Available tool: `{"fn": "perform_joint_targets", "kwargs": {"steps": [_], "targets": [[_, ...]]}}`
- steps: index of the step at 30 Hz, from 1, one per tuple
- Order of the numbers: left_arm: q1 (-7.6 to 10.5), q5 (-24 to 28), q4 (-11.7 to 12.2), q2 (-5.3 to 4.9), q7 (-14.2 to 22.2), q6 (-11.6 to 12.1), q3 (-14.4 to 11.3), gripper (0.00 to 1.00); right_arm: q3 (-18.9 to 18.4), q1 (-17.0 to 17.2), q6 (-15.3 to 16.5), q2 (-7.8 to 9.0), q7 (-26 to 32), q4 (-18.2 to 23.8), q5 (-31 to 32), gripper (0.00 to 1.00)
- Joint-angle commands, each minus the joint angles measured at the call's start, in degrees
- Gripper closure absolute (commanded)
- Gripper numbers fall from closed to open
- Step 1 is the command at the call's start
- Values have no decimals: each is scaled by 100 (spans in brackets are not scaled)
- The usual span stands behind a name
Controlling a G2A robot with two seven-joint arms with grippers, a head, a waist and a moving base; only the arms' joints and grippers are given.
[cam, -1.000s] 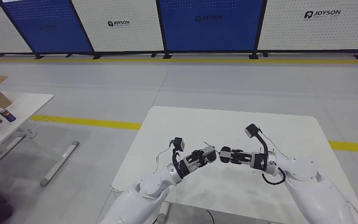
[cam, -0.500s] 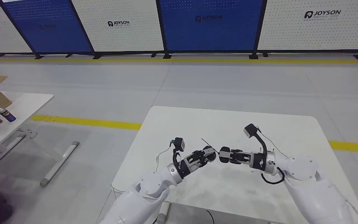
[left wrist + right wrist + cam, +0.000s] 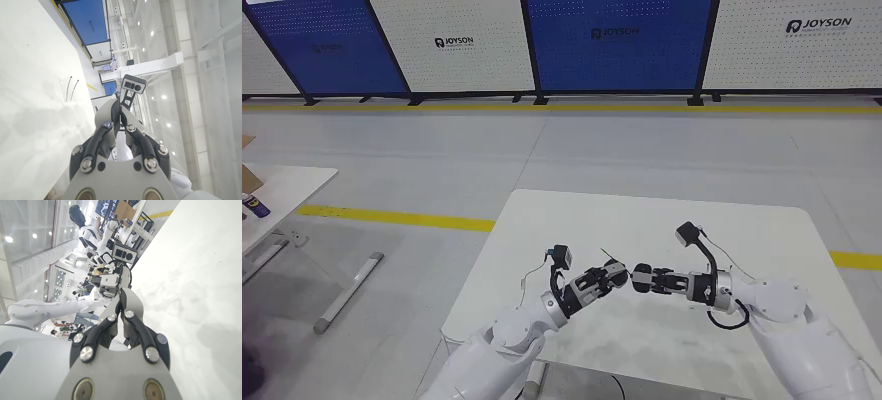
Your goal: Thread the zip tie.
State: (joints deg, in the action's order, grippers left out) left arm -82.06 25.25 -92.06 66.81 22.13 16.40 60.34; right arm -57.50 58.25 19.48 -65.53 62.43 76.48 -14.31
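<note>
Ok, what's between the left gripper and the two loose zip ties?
Only bare white table, seen in the left wrist view; zip ties lie clear of the left gripper.

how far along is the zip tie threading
Done: the zip tie is off the table, pinched in the left gripper. In hand: the right gripper, also shut, meets it tip to tip. To do: no loop shows, so threading looks unfinished.

You see your right gripper with its fingers pressed flat together; whether they pinch anything, you cannot tell; the left gripper faces it just beyond the tips; the white table lies alongside.
</note>
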Motion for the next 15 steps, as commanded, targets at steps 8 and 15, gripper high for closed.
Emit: {"fn": "perform_joint_targets", "kwargs": {"steps": [8,15], "targets": [[48,-22,32,11,-7,-90,-19,86,-63,16,0,-3,21,44,29,100],[78,10,66,19,-36,-124,2,73,-99,37,0,-6,51,69,55,100]]}}
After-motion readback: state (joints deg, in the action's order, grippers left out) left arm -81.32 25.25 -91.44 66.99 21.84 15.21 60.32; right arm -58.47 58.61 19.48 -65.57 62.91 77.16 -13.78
